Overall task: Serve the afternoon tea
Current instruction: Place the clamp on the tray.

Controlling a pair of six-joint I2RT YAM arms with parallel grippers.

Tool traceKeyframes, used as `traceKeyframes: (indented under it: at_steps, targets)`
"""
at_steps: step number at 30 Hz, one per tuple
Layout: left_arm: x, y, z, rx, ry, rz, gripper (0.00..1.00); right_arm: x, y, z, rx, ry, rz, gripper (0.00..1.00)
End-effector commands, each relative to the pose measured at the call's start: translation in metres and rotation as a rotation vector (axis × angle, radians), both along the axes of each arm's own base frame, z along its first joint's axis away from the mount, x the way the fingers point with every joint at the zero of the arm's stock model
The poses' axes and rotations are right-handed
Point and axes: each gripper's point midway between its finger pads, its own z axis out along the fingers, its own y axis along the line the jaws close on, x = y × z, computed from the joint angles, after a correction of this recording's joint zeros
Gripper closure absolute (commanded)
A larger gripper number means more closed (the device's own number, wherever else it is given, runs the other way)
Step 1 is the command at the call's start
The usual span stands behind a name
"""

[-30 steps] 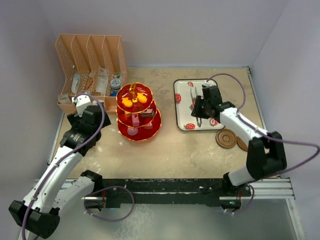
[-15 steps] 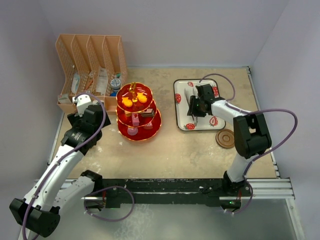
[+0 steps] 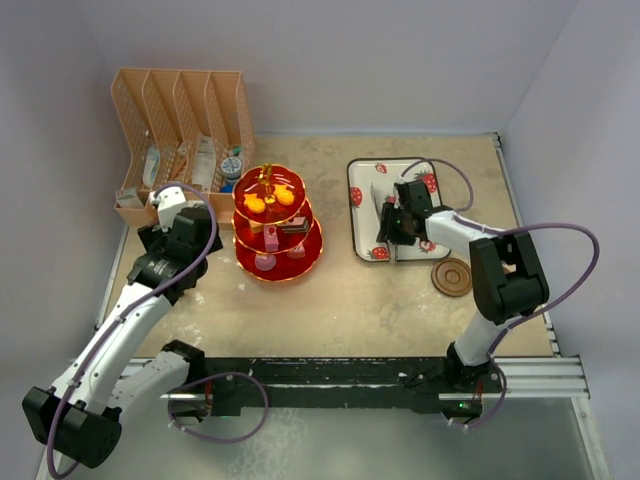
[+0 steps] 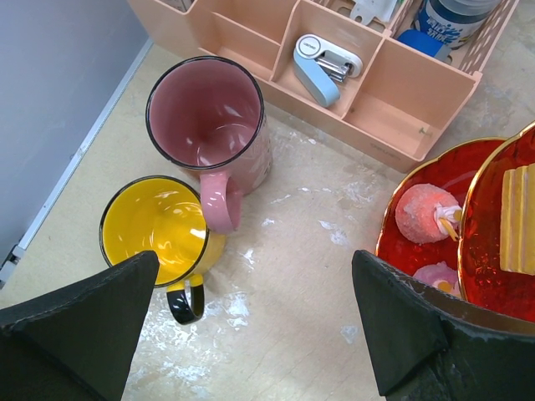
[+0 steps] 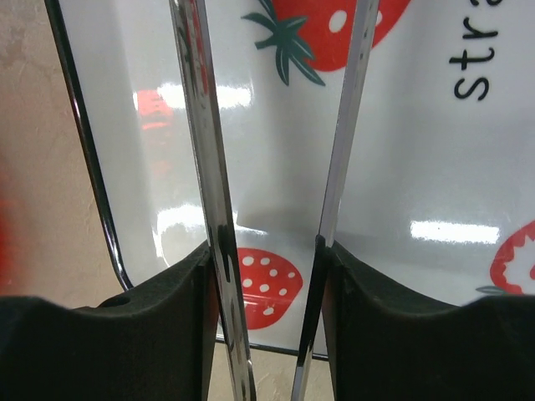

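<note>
Standing before the left end effector (image 4: 251, 271): pink mug (image 4: 209, 125), yellow mug (image 4: 155, 230).

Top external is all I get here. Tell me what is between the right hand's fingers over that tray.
Observer: The right hand has both arms of the metal tongs between its fingers, over the strawberry tray.
Operator: Now report what lies under the left hand.
Observer: A pink mug and a yellow mug, both upright and empty, side by side on the table; that hand is open above them.
</note>
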Motion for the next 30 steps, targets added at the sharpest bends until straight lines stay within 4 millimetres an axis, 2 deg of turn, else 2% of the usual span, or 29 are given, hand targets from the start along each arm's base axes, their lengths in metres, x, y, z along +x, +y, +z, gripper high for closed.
traceKeyframes:
  at_steps: [1, 5, 7, 10, 13, 16, 18, 21, 23, 26, 27, 30]
  targets:
    - [0.004, 0.002, 0.007, 0.007, -0.024, 0.020, 0.05, 0.003, 0.004, 0.012, 0.042, -0.057, -0.010, 0.50]
    - [0.006, 0.000, 0.004, 0.010, -0.009, 0.014, 0.05, 0.005, -0.002, 0.010, -0.001, -0.036, -0.020, 0.46]
    - [0.005, 0.000, 0.004, 0.011, -0.008, 0.014, 0.05, 0.003, -0.003, 0.016, 0.000, -0.045, -0.024, 0.40]
    - [0.005, 0.001, 0.005, 0.008, -0.014, 0.014, 0.05, 0.002, -0.005, 0.035, 0.008, -0.093, -0.033, 0.33]
    - [0.004, 0.002, 0.006, 0.006, -0.021, 0.017, 0.05, 0.000, -0.010, 0.051, -0.009, -0.112, -0.046, 0.32]
    - [0.003, 0.002, 0.007, 0.004, -0.026, 0.022, 0.05, -0.001, -0.018, 0.075, -0.020, -0.160, -0.079, 0.31]
    - [0.003, 0.002, 0.008, 0.003, -0.031, 0.023, 0.05, -0.002, -0.032, 0.095, -0.049, -0.212, -0.159, 0.31]
    - [0.002, 0.003, 0.009, 0.001, -0.036, 0.025, 0.05, -0.010, -0.074, 0.113, -0.127, -0.278, -0.351, 0.27]
    - [0.002, 0.003, 0.009, 0.001, -0.036, 0.026, 0.05, -0.020, -0.105, 0.108, -0.134, -0.275, -0.455, 0.25]
    - [0.001, 0.002, 0.011, -0.005, -0.044, 0.021, 0.05, -0.042, -0.145, 0.078, -0.101, -0.201, -0.573, 0.25]
    - [0.001, 0.003, 0.010, -0.005, -0.044, 0.023, 0.05, -0.045, -0.153, 0.073, -0.080, -0.190, -0.598, 0.25]
    - [0.001, 0.002, 0.012, -0.009, -0.051, 0.020, 0.05, -0.062, -0.161, 0.043, -0.010, -0.101, -0.644, 0.27]
